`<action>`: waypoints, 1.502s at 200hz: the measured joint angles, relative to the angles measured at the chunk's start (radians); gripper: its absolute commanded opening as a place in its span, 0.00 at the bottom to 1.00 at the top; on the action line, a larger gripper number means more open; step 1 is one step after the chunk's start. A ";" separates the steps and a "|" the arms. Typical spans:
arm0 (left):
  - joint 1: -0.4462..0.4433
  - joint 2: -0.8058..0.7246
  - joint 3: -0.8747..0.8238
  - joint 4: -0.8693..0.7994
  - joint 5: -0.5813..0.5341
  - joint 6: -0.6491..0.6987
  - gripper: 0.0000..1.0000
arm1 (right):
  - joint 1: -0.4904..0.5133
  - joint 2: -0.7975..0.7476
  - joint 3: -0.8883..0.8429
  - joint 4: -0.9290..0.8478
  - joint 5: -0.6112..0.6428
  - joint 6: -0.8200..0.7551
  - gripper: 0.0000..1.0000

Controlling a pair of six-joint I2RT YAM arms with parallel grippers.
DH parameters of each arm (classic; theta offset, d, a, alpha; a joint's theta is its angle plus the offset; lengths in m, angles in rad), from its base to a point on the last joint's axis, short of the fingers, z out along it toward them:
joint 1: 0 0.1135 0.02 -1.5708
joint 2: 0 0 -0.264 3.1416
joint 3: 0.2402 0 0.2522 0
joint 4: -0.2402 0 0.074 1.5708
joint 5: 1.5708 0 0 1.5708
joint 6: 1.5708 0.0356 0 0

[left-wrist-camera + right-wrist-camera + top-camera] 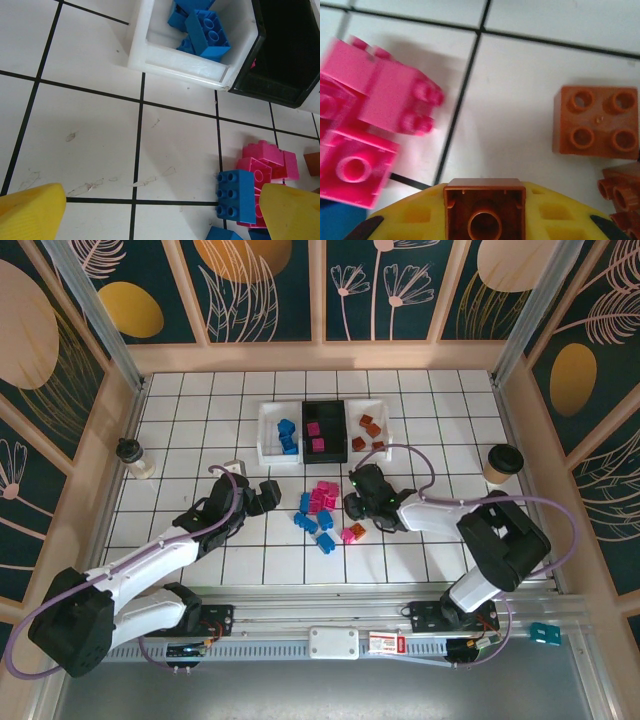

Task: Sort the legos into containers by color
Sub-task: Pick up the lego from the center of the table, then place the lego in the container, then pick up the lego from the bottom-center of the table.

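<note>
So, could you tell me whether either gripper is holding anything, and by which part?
The right gripper holds an orange-brown plastic brick between its jaws, seemingly by its side walls, hollow underside showing. The left gripper is open.

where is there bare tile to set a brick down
Bare tiles lie between the left dark-lidded cup and the white bin of blue bricks, and between the white bin of brown bricks and the brown paper cup. Crowded: around the loose brick pile at centre.
</note>
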 measured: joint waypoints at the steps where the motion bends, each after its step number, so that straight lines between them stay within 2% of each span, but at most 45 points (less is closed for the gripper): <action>1: 0.000 0.000 0.000 0.000 0.000 0.000 0.99 | -0.002 -0.006 0.001 0.000 -0.002 0.000 0.19; 27: 0.000 -0.002 0.000 0.000 0.000 0.000 0.99 | -0.063 -0.106 0.042 0.009 -0.028 -0.002 0.18; 47: 0.000 -0.002 0.000 0.001 0.000 0.000 0.99 | -0.140 -0.113 0.122 0.037 -0.039 -0.002 0.19; 66: 0.000 -0.002 0.000 0.001 0.000 0.000 0.99 | -0.197 -0.046 0.229 0.051 -0.043 -0.003 0.19; 95: 0.000 -0.003 0.000 0.000 0.001 0.000 0.99 | -0.253 0.146 0.402 0.055 -0.043 -0.014 0.22; 106: 0.000 -0.003 0.000 0.000 0.003 0.000 0.99 | -0.267 0.213 0.454 0.047 -0.043 -0.018 0.27; 132: 0.000 -0.012 0.000 0.000 0.009 0.000 0.99 | -0.291 0.332 0.561 0.009 -0.052 -0.027 0.53; 167: 0.000 -0.013 0.000 0.000 0.012 0.000 0.99 | -0.299 0.355 0.614 -0.023 -0.053 -0.024 0.60; 189: 0.000 -0.018 0.000 0.000 0.012 0.000 0.99 | -0.296 0.299 0.571 -0.014 -0.063 -0.018 0.60; 222: 0.000 -0.026 0.000 0.000 0.012 0.001 0.99 | -0.251 0.093 0.369 0.004 -0.068 0.003 0.61; 262: 0.000 -0.026 0.000 0.000 0.012 0.001 0.99 | -0.109 -0.124 0.123 -0.017 -0.068 0.013 0.60; 300: 0.000 -0.021 0.000 0.000 0.013 0.001 0.99 | 0.038 -0.164 0.011 -0.113 -0.064 0.017 0.60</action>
